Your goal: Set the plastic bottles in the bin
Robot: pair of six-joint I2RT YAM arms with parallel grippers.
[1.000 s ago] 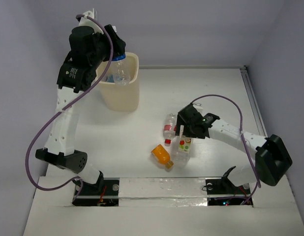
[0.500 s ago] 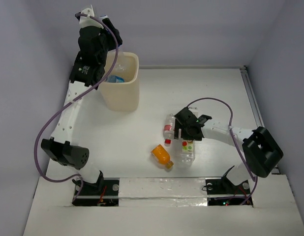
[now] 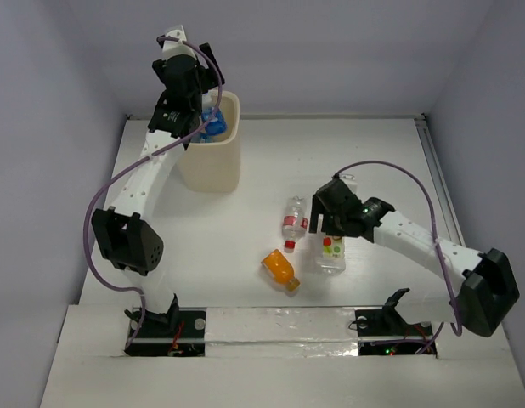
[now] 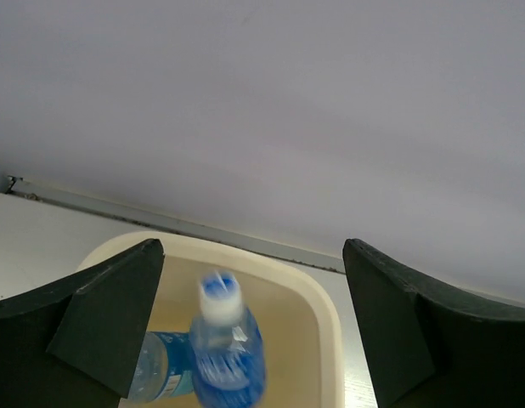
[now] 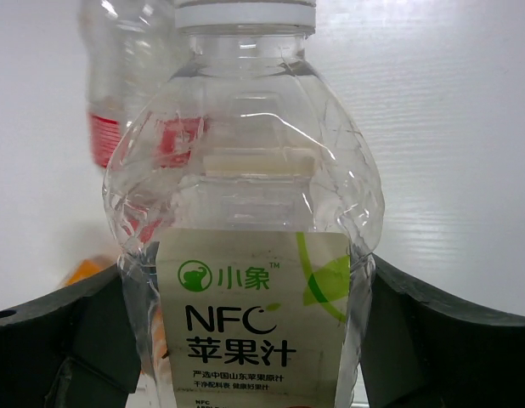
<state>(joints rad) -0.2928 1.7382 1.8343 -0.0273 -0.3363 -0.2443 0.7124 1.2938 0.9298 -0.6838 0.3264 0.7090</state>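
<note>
Cream-beige tall plastic bin stands far left on the white table. Above its rim the left gripper is spread wide and holds nothing. A blurred blue-labelled clear bottle below it seems to be dropping beside a second blue-labelled bottle lying inside. Mid-table, the right gripper presses both sides of the white fruit-print bottle. The red-labelled bottle and orange bottle lie near. The pickup looks underway; next comes a lift and a carry to the bin.

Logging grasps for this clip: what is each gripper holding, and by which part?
Right gripper holds the fruit-label bottle by its labelled body. Left gripper is open, holding nothing.
</note>
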